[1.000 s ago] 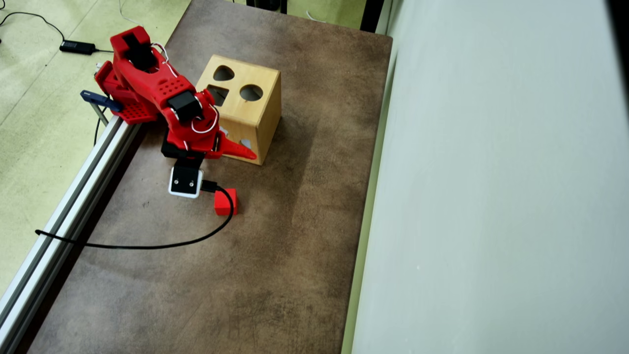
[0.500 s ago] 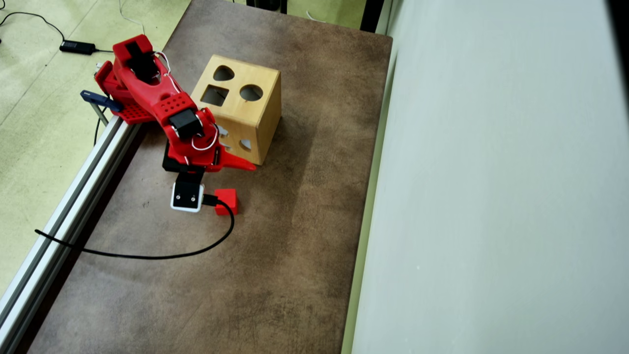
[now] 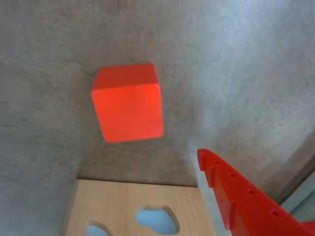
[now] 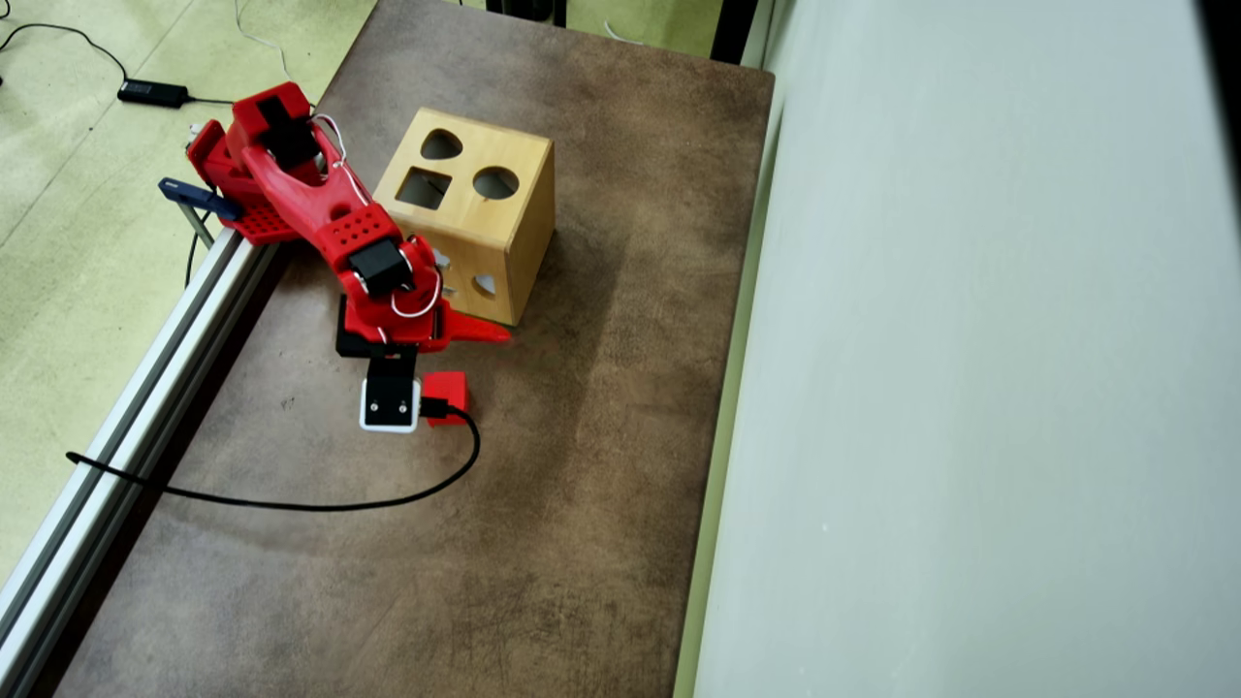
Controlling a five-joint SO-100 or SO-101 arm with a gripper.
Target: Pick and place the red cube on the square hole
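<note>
Red finger (image 3: 246,196) of hand (image 4: 456,334) seen at 5 o'clock in wrist view, nothing held, jaw gap cannot be told | red cube (image 3: 129,103) free on table (image 4: 582,485), near wooden box (image 4: 475,218) | risk: cube nudged or box struck by descending finger.

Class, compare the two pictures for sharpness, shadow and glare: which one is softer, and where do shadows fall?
Wrist view: soft all over, the red cube has fuzzy edges and the table texture is smeared; pale glare at upper right. Overhead view: sharp, evenly lit; the wooden box casts a faint shadow to its right on the table, and the pale wall looks flat without hotspots.
</note>
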